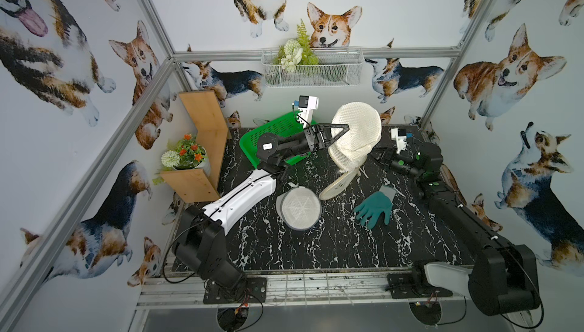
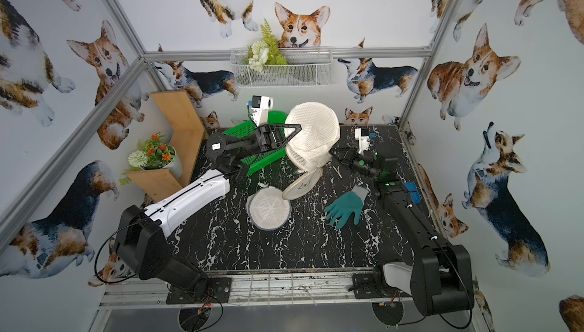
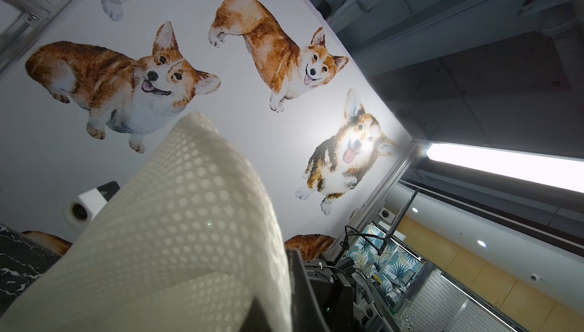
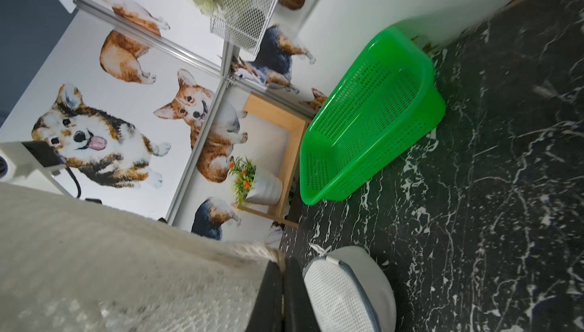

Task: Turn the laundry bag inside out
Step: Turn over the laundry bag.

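Over the far middle of the marble table [image 1: 316, 251], the cream mesh laundry bag [image 1: 358, 128] hangs held up, the left gripper [image 1: 342, 131] clamped closed on its left side and the right gripper [image 4: 283, 270] pinched tight on its corded hem, a grip only the right wrist view shows. The white sticker [image 1: 267, 146] on the left arm [image 1: 246, 197] and the dark mark [image 1: 340, 183] on the cream oval panel [image 1: 333, 189] beneath are too small to read. That arm half hides the green basket [image 1: 275, 129] in both top views, though it shows whole from the right wrist.
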Robot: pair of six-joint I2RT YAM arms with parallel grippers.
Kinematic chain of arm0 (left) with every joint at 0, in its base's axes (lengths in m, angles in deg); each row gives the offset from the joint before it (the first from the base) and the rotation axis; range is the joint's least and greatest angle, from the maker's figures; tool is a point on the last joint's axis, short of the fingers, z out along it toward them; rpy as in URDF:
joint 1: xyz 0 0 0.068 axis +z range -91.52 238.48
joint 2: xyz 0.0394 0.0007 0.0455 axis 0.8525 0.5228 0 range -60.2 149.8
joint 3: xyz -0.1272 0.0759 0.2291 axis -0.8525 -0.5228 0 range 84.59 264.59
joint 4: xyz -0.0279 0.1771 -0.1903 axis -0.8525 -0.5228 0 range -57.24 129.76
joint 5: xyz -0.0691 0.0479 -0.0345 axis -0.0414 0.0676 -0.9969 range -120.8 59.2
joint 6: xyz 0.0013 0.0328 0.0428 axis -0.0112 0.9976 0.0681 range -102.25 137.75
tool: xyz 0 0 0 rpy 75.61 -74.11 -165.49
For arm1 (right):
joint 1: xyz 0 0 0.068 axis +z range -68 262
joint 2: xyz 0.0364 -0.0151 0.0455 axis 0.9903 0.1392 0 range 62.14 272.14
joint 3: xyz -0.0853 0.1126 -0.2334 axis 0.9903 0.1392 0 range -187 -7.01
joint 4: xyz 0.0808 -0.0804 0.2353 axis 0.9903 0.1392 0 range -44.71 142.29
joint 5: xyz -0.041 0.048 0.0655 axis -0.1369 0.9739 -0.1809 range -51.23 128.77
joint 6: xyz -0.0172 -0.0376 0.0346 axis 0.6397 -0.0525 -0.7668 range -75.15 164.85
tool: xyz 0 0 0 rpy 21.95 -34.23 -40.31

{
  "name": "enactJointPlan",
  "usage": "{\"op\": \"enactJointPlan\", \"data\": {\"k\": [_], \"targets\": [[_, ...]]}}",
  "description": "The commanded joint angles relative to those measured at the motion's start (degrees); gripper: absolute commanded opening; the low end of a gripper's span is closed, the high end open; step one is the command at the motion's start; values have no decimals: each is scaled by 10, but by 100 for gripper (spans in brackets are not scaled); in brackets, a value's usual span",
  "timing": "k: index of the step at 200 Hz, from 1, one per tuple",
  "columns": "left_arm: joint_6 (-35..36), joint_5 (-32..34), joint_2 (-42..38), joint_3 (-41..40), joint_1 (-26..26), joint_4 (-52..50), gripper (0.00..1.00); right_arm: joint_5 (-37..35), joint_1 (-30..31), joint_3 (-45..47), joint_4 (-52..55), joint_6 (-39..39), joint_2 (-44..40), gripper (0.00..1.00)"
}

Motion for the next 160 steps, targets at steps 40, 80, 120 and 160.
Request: {"op": "enactJointPlan", "data": {"k": [40,80,120,160], "targets": [[56,224,-36,-21,-22,-97,0,-198,-20,-24,91,90,-115,66],[26,312,-45,-28,-59,-155,0,-308,-18,31,24,208,-234,78],[-6,330,-12,8,-93,-152,0,-275,71,37,3,412,-243,77],[-16,354,2,23,-109,-150,0,-268,73,41,-37,460,-228,60]]}}
